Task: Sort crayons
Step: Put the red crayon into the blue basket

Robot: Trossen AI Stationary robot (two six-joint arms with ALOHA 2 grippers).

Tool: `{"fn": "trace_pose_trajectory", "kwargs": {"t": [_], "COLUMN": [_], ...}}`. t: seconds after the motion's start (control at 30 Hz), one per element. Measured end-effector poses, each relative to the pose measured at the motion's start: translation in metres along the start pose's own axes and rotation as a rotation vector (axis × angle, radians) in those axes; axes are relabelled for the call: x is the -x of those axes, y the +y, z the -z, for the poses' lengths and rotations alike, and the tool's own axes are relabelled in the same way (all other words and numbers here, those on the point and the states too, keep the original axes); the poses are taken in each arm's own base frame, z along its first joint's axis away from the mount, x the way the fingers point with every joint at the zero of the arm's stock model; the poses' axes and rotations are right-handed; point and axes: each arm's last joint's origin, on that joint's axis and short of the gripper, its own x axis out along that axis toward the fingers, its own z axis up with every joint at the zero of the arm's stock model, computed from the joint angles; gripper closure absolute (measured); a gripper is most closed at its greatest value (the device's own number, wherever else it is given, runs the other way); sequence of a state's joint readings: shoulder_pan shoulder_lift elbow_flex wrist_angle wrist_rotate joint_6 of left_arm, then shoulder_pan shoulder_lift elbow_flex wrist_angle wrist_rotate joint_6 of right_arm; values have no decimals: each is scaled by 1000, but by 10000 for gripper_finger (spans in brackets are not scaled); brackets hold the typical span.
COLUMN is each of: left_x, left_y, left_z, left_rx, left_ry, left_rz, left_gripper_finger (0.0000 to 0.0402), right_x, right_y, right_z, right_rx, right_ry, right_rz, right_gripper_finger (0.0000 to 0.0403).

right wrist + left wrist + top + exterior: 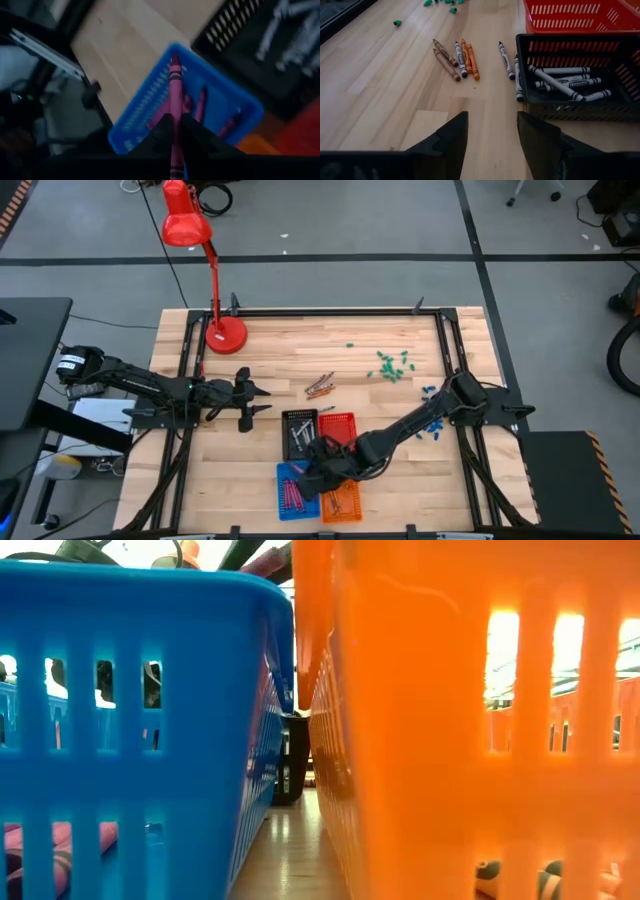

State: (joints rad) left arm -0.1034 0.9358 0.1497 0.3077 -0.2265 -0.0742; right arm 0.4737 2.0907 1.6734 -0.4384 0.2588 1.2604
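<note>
The right arm reaches from the table's right edge across the wooden table top toward its front middle, bent low so that the right gripper hangs above the blue slotted plastic basket. Its two dark fingers are pressed together on a maroon-purple crayon, which points forward out of the grip over the basket's open top; more sticks of the same colour lie on the basket floor. Just beside the blue basket stands an orange slotted plastic basket, the two almost touching in the low view. Behind them sit a black plastic basket holding pale grey crayons and a red plastic basket. The left arm stretches from the table's left edge, its forearm lying level over the wood, and the left gripper points toward the black basket with its fingers held well apart and nothing between them. On the bare wood ahead of it lies a loose cluster of brown, orange and grey crayons, with two more grey ones near the black basket's wall. Small green pieces are scattered farther back, and a red desk lamp stands at the rear left.
</note>
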Motion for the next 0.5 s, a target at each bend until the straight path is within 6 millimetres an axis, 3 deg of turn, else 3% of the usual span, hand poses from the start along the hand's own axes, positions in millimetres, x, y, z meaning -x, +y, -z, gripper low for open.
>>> {"fn": "trace_pose_trajectory", "kwargs": {"t": [0.4,0.5], "left_x": [0,0], "left_y": [0,0], "left_z": [-2,-1], "left_rx": [-1,-3], "left_ry": [-17,-11], "left_rz": [1,0], "left_gripper_finger": [219,219], "right_x": [-30,-36], "right_y": [14,22], "right_z": [13,12], "right_rx": [76,80], "right_ry": [119,133], "right_rz": [237,227], "right_gripper_finger": [370,370]}}
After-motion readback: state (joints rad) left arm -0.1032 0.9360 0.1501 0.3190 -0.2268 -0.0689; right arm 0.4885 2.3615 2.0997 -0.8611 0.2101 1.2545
